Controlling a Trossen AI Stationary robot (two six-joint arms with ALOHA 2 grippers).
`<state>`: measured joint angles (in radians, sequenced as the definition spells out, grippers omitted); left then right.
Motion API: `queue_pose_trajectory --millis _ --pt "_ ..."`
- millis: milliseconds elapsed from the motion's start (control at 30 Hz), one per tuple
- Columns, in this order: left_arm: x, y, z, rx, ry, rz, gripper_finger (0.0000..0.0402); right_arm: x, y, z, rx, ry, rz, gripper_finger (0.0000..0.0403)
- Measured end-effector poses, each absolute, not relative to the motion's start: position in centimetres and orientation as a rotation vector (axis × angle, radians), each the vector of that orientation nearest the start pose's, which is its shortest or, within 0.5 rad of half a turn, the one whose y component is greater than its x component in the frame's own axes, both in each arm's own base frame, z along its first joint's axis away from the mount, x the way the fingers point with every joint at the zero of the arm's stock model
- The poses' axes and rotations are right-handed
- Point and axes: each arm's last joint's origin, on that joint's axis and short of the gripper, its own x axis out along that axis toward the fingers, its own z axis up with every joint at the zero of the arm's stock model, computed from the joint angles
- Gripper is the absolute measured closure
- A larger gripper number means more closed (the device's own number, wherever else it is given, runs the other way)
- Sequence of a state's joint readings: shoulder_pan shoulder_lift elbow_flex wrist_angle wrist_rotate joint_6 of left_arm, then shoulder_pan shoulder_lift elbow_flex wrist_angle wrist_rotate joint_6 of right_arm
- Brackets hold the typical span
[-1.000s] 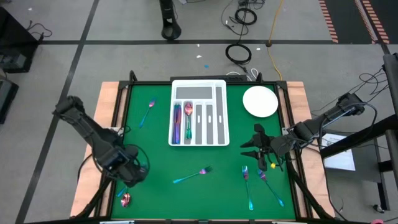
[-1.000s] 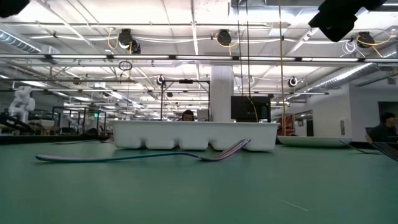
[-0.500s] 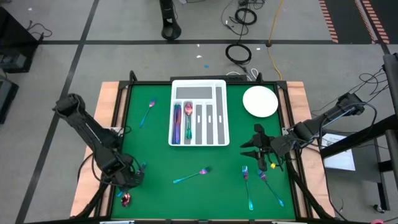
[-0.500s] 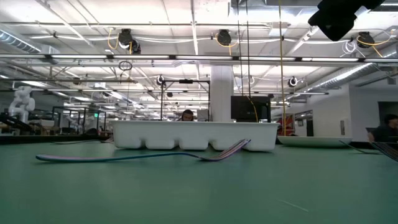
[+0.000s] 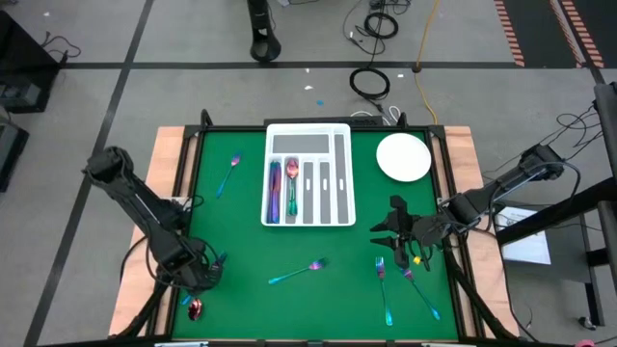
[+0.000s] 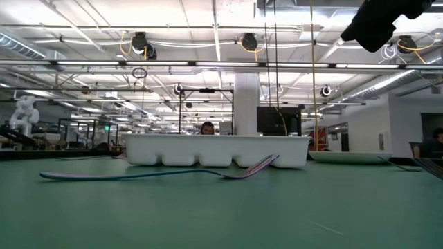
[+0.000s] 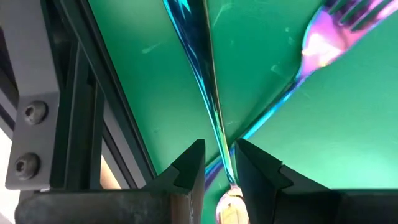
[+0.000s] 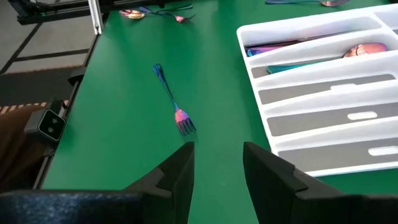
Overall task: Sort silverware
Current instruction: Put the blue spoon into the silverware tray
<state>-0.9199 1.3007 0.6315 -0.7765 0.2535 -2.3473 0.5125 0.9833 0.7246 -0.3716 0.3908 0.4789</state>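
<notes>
Three pieces sit in the white tray [image 5: 309, 145], all in its left-most long slots: two knife-like pieces [image 5: 274, 189] and a spoon [image 5: 291, 183] beside them; the other long slots and the cross slot at the far end show bare grey bottoms. White plate [image 5: 403, 157] sits right of the tray with nothing on it. Loose silverware on the green counter [image 5: 241, 241]: one fork [image 5: 231, 172] left of the tray, one fork [image 5: 299, 272] near the front centre, a fork [image 5: 384, 287] and another piece [image 5: 420, 292] at front right, plus a small cluster [image 5: 195, 306] at the front-left corner. Left claw [image 7: 216, 163] is down at that front-left corner, fingers narrow, straddling a slim blue handle [image 7: 199, 74]; can't tell whether they actually grip it. A fork [image 7: 329, 37] lies just beside, its handle crossing under the spoon's handle near the fingertips. Right claw [image 5: 390, 234] hovers over the right side of the counter, just behind the front-right fork, fingers apart and holding nothing. Low view shows the centre fork lying flat in front of the tray.
</notes>
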Motion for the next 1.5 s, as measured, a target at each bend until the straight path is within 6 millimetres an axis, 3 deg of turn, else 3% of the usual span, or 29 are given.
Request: queue_pose_trajectory --millis 1033,1133,1333,1500 --pt "11.4 -16.4 13.9 -1.131 1.570 1.051 0.0312 18.3 9.0 26.4 0.201 0.559 -0.014 0.0277" --pt "11.5 -16.5 13.9 -1.133 1.570 1.048 0.0324 18.3 9.0 26.4 0.201 0.558 -0.014 0.0277" --pt "11.4 -16.4 13.9 -1.122 1.563 1.060 0.0388 18.3 9.1 26.5 0.204 0.553 -0.013 0.0277" --pt "11.4 -16.2 13.9 -1.113 1.553 1.074 0.0390 18.3 9.1 26.5 0.204 0.553 -0.013 0.0277"
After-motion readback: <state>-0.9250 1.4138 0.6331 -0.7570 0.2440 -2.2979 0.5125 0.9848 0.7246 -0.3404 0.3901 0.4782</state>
